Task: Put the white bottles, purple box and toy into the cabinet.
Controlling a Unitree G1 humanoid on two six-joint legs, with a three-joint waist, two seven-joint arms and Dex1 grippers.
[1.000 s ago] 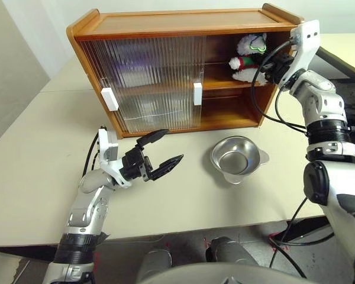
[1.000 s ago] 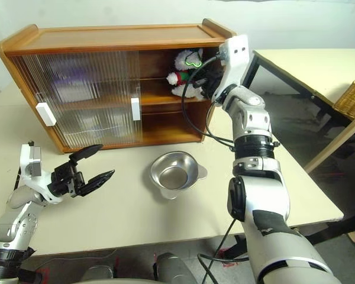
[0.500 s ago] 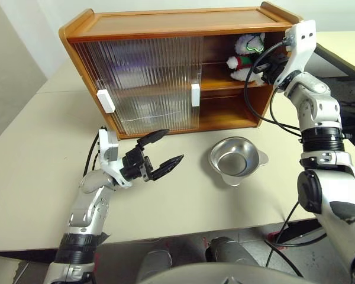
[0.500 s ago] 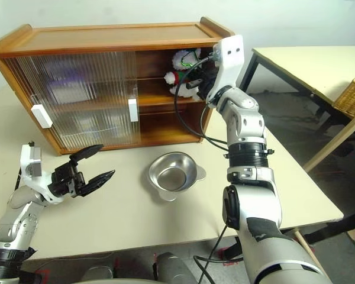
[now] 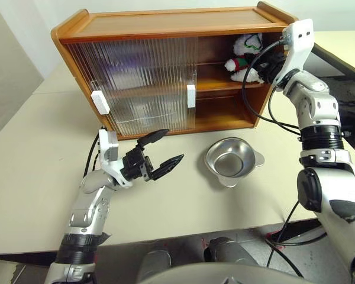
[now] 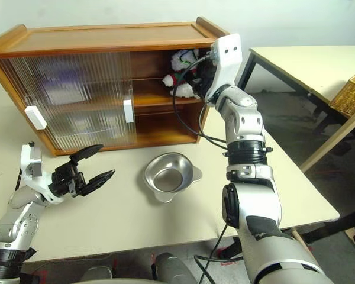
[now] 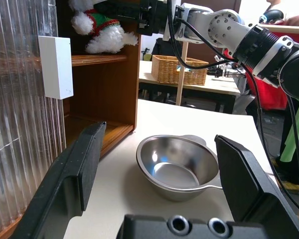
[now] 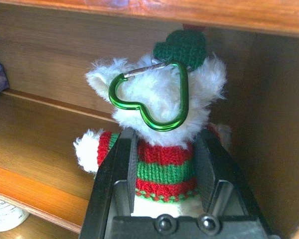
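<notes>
Toy [image 8: 159, 144] sits on the cabinet's [image 5: 165, 23] upper shelf; my right gripper [image 8: 162, 164] has closed, jaws gripping its sweater. Left gripper [image 5: 160, 151] idles wide, empty.

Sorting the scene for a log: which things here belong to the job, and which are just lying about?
Job:
toy, on the upper shelf between the right gripper fingers
cabinet
white bottle, lower shelf

Lying about:
steel bowl on the table
wicker basket on another table
</notes>
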